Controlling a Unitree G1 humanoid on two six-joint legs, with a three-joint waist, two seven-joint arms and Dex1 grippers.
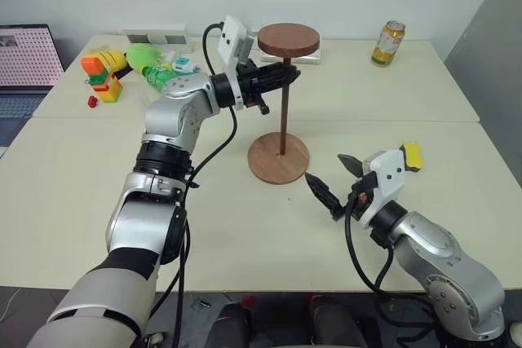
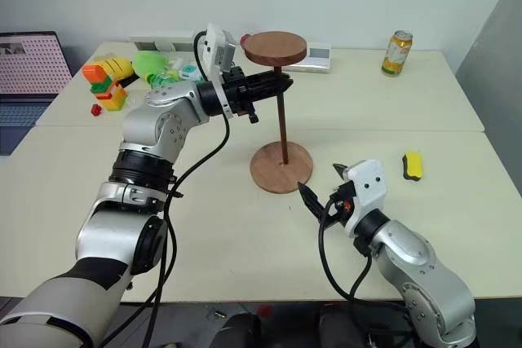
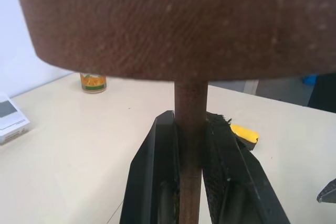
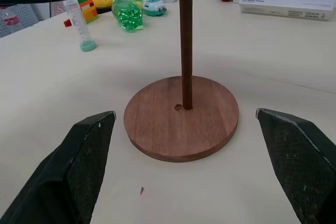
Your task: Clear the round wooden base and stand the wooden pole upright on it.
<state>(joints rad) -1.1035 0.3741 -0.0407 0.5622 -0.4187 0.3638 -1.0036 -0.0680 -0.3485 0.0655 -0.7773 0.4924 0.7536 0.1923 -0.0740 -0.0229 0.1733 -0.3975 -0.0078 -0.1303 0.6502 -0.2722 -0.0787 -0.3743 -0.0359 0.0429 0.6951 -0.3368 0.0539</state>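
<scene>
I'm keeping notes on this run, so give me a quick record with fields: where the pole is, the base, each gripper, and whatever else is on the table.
pole: upright wooden pole, thick disc on top, lower end on the base just beside the centre hole
base: round wooden base, flat on the table, nothing else on it
left gripper: left gripper shut on the pole below the disc
right gripper: right gripper open, beside the base, empty
other things: drink can, yellow block, toys

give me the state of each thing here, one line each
wooden pole: upright, disc end up, lower end resting on the base right beside the centre hole, not in it
round wooden base: flat on the table, nothing else on it
left gripper: shut on the pole below its disc
right gripper: open, holding nothing, near the base
can: standing upright
</scene>
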